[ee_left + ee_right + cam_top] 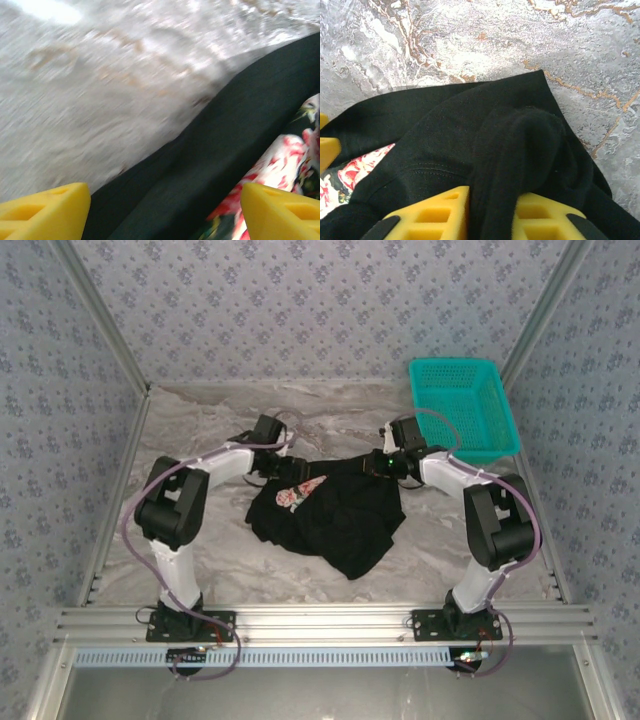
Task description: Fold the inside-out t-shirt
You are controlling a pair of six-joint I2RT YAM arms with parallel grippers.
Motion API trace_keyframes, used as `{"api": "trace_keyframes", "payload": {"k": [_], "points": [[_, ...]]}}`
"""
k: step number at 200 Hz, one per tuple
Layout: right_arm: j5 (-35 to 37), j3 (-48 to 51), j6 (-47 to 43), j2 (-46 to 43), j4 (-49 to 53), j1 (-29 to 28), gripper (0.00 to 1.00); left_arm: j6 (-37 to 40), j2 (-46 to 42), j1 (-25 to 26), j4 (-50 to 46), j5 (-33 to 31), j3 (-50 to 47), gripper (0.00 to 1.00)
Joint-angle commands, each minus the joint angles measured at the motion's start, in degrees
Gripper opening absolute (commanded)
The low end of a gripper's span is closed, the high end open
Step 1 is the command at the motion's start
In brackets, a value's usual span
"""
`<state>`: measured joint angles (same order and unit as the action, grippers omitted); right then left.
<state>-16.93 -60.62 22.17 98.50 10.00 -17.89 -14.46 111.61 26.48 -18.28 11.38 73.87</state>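
right wrist view: right claw (490, 210) pinched the t-shirt (450, 130) fold; left claw (162, 212) gaped open over its edge.

Soft, even light falls from above on your marbled bench (200, 550), and the top view is sharp from corner to corner, with only faint shadows beneath the arms. The black t-shirt (340, 520) swallows detail near the bench's middle, its folds reading as one dark mass. Your left wrist view is smeared by motion blur: the stone veining streaks, a blown-out white glare sits at the upper left, and the yellow fingers (45, 210) of your left pincer (165, 212) look soft. Your right wrist view is crisp, the marble veins clear, with a pale sheen along the cloth's far edge; the right pincer (490, 210) sits close and slightly soft.
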Motion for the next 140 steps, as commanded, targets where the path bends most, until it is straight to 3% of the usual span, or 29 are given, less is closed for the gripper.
{"api": "trace_keyframes", "payload": {"k": [1,23,37,58,72,81,114,140], "points": [[-1.27,0.27,-0.31,-1.25,-0.37,0.22,0.18,5.04,4.80,1.76,-3.22,-1.54,4.17,0.79],[-1.40,0.33,-0.62,-1.45,-0.14,0.73,0.15,6.21,8.70,2.30,-5.43,-0.07,8.20,0.76],[-1.45,0.33,-0.90,-1.94,-0.01,1.17,0.11,6.52,9.99,2.46,-6.44,0.41,9.80,0.67],[-2.18,-0.33,-1.70,-3.31,-0.85,1.85,0.00,6.22,10.06,2.18,-6.45,1.07,11.81,0.35],[-2.76,-2.05,-2.38,-5.22,-1.34,1.97,0.00,4.60,8.75,0.88,-5.61,1.56,13.48,0.09],[-2.75,-3.79,-3.92,-7.03,-0.91,2.14,0.00,2.72,6.26,-0.71,-4.26,2.41,13.77,0.00],[-0.90,-13.00,-6.11,-14.49,-0.70,3.43,0.00,-5.58,-9.26,-9.06,7.44,3.80,9.82,0.00],[0.58,-20.71,-6.81,-18.13,-3.11,3.65,0.00,-7.80,-19.12,-15.74,10.66,3.16,12.73,0.00]]}}
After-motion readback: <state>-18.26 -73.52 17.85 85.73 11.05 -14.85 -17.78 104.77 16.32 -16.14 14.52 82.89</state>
